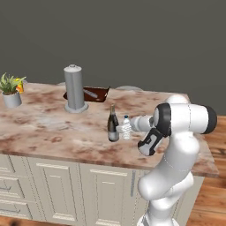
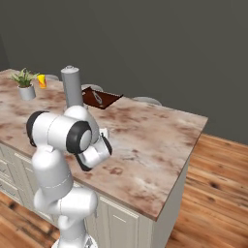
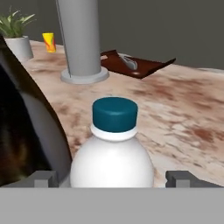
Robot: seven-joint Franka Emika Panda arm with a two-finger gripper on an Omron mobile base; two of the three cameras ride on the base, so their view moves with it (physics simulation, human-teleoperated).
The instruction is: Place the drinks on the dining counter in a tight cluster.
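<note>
Grey fingers [image 3: 44, 178] stand spread either side of the water bottle [image 3: 112, 157], clear of its shoulders, nothing pinched. It stands upright on the marble worktop [image 1: 48, 128], just beside the wine bottle [image 1: 113, 126]. Two drinks look clustered; the yellow cup [image 3: 49, 42] sits far off by the plant [image 1: 10, 84]. Best move: draw straight back, without brushing either bottle.
</note>
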